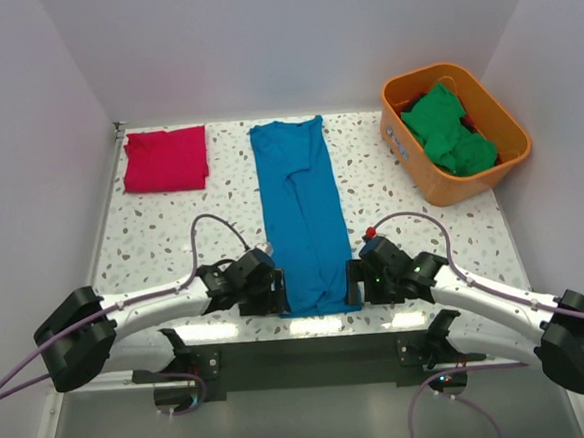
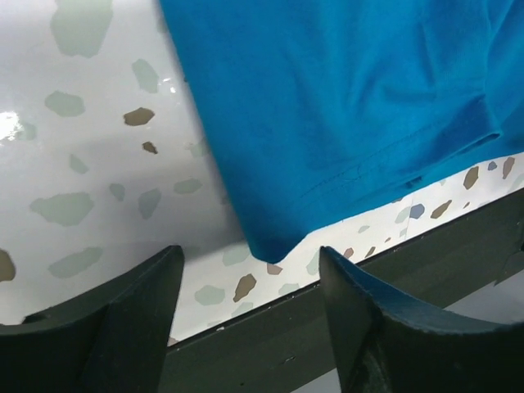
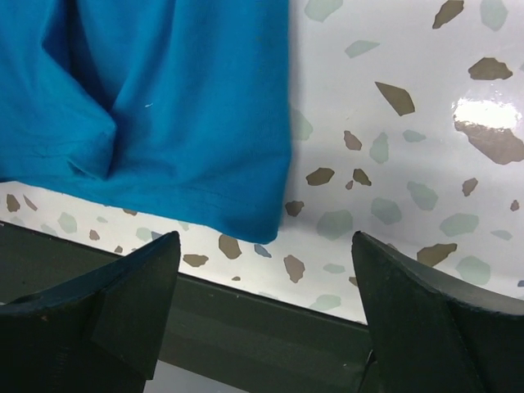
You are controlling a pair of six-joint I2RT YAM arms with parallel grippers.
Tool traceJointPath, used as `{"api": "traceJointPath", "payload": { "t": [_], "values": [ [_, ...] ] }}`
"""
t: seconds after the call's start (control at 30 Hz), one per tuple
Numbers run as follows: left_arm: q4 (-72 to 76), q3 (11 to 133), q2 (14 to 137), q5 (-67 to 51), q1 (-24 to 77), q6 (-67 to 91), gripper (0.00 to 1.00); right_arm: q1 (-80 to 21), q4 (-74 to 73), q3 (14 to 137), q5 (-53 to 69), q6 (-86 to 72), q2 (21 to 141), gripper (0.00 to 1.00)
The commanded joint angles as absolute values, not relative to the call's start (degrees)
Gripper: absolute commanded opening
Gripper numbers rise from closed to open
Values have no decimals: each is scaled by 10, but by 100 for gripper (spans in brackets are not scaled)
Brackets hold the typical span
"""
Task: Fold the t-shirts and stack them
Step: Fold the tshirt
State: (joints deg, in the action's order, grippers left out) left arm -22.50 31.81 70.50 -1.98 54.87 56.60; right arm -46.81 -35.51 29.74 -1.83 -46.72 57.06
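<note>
At the far left of the speckled white table [image 1: 152, 229] we find a crimson cotton t-shirt [image 1: 166, 160], folded into a neat rectangle in the far corner. We take it as the base of the stack, set clear of the working area. Nearer us, the left gripper [image 2: 250, 274] hangs low over the table's near edge, jaws spread and nothing between them. The near left corner of the bright blue cotton t-shirt [image 2: 344, 106] lies on the table just ahead of the gap, so we judge the gripper is lined up to pinch it. The blue shirt lies flat down the middle of the table as a long narrow strip, sides folded in, collar at the far end and hem at the near edge, within reach of both arms. The right gripper [image 3: 266, 246] mirrors the left: jaws apart, empty, the hem's right corner just in front. With a corner each, we expect the hem to be lifted and carried toward the collar. At the far right, green t-shirts [image 1: 448, 133] lie crumpled in an orange plastic bin [image 1: 470, 184], not yet folded.
</note>
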Motion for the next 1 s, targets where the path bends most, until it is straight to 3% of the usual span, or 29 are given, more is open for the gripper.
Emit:
{"api": "traceJointPath", "payload": {
  "t": [0.0,0.07,0.17,0.33,0.37,0.4,0.43,0.47,0.57,0.63,0.8,0.97],
  "values": [
    [-201,330,736,-25,562,579,70,-465,-312,286,-1,-483,576,87],
    [-195,336,752,-25,566,580,65,-466,-302,279,10,-485,582,82],
    [-211,344,772,-16,568,580,49,-465,-291,271,8,-489,598,72],
    [-207,341,785,-11,575,583,19,-464,-274,261,2,-490,626,68],
    [-203,341,794,-11,575,583,13,-463,-269,259,2,-491,628,60],
    [-202,342,798,-11,575,584,0,-463,-259,258,2,-491,630,55],
    [-201,345,802,-11,575,584,0,-464,-253,257,11,-490,632,50],
    [-198,345,806,-10,576,582,0,-463,-247,254,18,-490,632,33],
    [-209,357,796,-1,576,581,0,-464,-233,256,33,-485,621,13],
    [-221,371,783,23,576,580,0,-464,-248,278,26,-469,614,5],
    [-247,412,751,67,573,554,0,-460,-309,368,-50,-431,616,0],
    [-265,478,777,94,525,508,0,-422,-287,432,-47,-399,661,0]
  ]
}}
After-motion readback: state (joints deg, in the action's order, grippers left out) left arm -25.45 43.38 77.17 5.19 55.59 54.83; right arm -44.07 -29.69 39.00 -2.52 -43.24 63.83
